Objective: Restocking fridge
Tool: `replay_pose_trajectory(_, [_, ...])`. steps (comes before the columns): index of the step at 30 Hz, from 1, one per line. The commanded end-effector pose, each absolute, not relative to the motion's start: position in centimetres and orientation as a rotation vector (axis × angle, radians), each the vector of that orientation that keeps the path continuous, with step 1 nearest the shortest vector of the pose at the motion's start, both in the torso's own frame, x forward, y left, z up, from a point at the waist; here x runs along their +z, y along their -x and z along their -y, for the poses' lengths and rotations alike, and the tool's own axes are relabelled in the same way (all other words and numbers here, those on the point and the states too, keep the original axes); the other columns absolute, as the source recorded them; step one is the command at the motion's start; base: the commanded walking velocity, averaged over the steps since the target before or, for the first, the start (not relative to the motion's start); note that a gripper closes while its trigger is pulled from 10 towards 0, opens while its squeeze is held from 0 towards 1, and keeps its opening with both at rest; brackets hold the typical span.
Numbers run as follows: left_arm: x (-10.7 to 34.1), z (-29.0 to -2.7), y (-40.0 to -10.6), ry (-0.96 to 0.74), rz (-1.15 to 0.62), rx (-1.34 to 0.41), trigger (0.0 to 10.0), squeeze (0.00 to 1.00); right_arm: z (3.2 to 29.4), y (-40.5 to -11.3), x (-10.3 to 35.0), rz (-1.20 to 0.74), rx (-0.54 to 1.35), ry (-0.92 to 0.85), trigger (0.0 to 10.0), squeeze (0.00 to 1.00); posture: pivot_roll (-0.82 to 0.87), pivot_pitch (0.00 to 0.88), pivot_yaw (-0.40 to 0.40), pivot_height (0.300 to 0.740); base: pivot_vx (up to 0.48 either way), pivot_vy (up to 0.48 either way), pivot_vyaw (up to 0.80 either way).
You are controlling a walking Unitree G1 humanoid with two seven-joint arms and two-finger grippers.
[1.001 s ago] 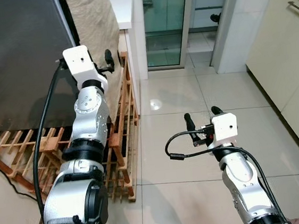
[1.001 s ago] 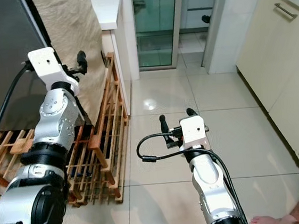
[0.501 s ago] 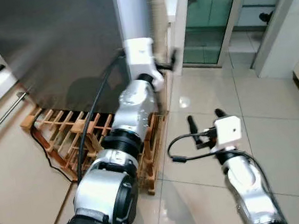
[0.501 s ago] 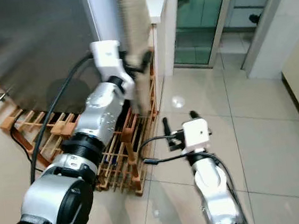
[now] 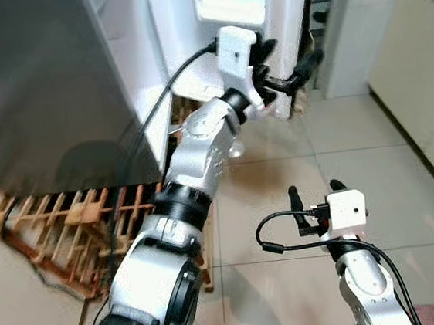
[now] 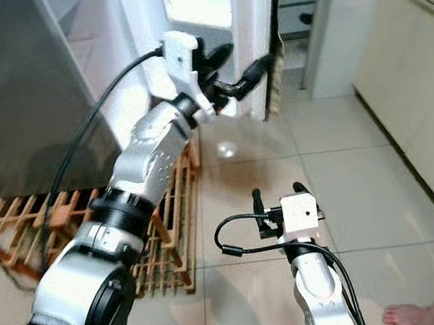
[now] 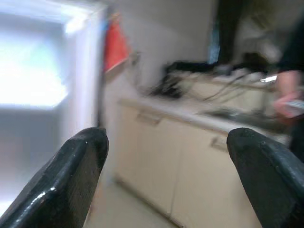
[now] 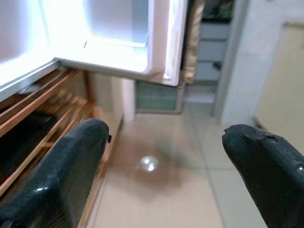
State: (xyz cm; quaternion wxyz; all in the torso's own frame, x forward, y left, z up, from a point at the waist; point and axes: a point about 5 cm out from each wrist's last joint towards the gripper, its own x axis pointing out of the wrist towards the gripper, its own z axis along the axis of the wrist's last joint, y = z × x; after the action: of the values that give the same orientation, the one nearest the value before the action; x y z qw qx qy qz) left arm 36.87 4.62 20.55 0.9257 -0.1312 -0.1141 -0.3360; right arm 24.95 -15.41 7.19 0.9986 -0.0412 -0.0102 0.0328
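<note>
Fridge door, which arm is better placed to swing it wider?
Probably the left: the left tool is raised at the open fridge door, fingers spread. The right tool hangs low over the floor tiles, away from it.

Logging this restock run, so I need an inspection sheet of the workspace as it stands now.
Surface: glossy tiled floor.
Job's things: fridge door swung open, lit interior behind; no stock seen.
Clutter: wooden rack at the fridge's foot.
Grippers: left gripper raised at the door's edge, open; right gripper low over the floor, open, holding nothing.
Cables: black cable looped by the right wrist.
Surroundings: cream cabinets; a person's bare foot.
</note>
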Motion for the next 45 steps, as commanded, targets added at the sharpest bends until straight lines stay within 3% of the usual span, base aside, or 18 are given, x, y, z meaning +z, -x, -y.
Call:
replay_pose_trajectory(1, [19.9, -8.7, -37.5, 0.246, 0.237, -0.552, 10.0, 0.00, 15.3, -25.4, 7.2, 0.008, 0.077, 0.073, 10.0, 0.00, -0.22, 0.000, 0.082, 0.740, 0.000, 0.000, 0.00])
replay_pose_trajectory(4, [17.7, -15.3, -36.7, 0.196, 0.206, -0.358, 10.0, 0.00, 15.6, -26.5, 7.7, 0.021, 0.083, 0.073, 10.0, 0.00, -0.19, 0.000, 0.061, 0.740, 0.000, 0.000, 0.00])
replay_pose_trajectory(5, [17.7, -15.3, -36.7, 0.196, 0.206, -0.358, 10.0, 0.00, 15.6, -26.5, 7.7, 0.021, 0.083, 0.073, 10.0, 0.00, -0.19, 0.000, 0.061, 0.740, 0.000, 0.000, 0.00])
replay_pose_trajectory(6, [16.2, -19.0, -35.5, 0.162, 0.179, -0.253, 10.0, 0.00, 15.8, -27.1, 8.0, 0.022, 0.085, 0.068, 10.0, 0.00, -0.17, 0.000, 0.049, 0.740, 0.000, 0.000, 0.00])
replay_pose_trajectory(9, [14.2, -23.1, -33.5, 0.085, 0.135, -0.106, 10.0, 0.00, 15.6, -28.0, 8.3, 0.027, 0.111, 0.071, 10.0, 0.00, -0.14, 0.000, 0.023, 0.740, 0.000, 0.000, 0.18])
replay_pose_trajectory(11, [13.9, -24.1, -33.0, 0.078, 0.126, -0.059, 10.0, 0.00, 15.5, -28.3, 8.4, 0.029, 0.121, 0.075, 10.0, 0.00, -0.14, 0.000, 0.019, 0.740, 0.000, 0.000, 0.65])
replay_pose_trajectory(12, [13.4, -26.3, -32.0, 0.097, 0.112, 0.081, 10.0, 0.00, 14.6, -28.8, 8.6, 0.028, 0.183, 0.058, 10.0, 0.00, -0.10, 0.000, -0.007, 0.740, 0.000, 0.000, 0.69])
replay_pose_trajectory(13, [13.4, -26.8, -31.7, 0.104, 0.110, 0.122, 10.0, 0.00, 14.3, -28.9, 8.7, 0.030, 0.200, 0.057, 10.0, 0.00, -0.09, 0.000, -0.012, 0.740, 0.000, 0.000, 0.69])
replay_pose_trajectory(18, [13.1, -27.1, -31.3, 0.254, 0.095, 0.228, 10.0, 0.00, 13.3, -29.4, 8.3, 0.006, 0.220, 0.028, 10.0, 0.00, -0.04, 0.000, -0.034, 0.740, 0.000, 0.000, 0.68])
replay_pose_trajectory(19, [13.2, -25.9, -31.4, 0.267, 0.100, 0.214, 10.0, 0.00, 13.0, -29.8, 7.9, -0.014, 0.220, 0.000, 10.0, 0.00, -0.02, 0.000, -0.045, 0.740, 0.000, 0.000, 0.68])
replay_pose_trajectory(25, [12.6, -24.2, -31.0, 0.096, 0.047, 0.220, 10.0, 0.00, 13.0, -30.6, 7.9, -0.027, 0.212, -0.031, 10.0, 0.00, -0.01, 0.000, -0.061, 0.740, 0.000, 0.000, 0.67])
replay_pose_trajectory(35, [14.2, -19.1, -32.2, 0.074, 0.108, 0.113, 10.0, 0.00, 12.8, -30.9, 7.8, -0.019, 0.241, -0.039, 10.0, 0.00, -0.01, 0.000, -0.084, 0.740, 0.000, 0.000, 0.56])
replay_pose_trajectory(45, [13.9, -19.5, -31.8, 0.018, 0.097, 0.141, 10.0, 0.00, 12.9, -31.0, 7.7, -0.010, 0.245, -0.021, 10.0, 0.00, -0.01, 0.000, -0.072, 0.740, 0.000, 0.000, 0.51])
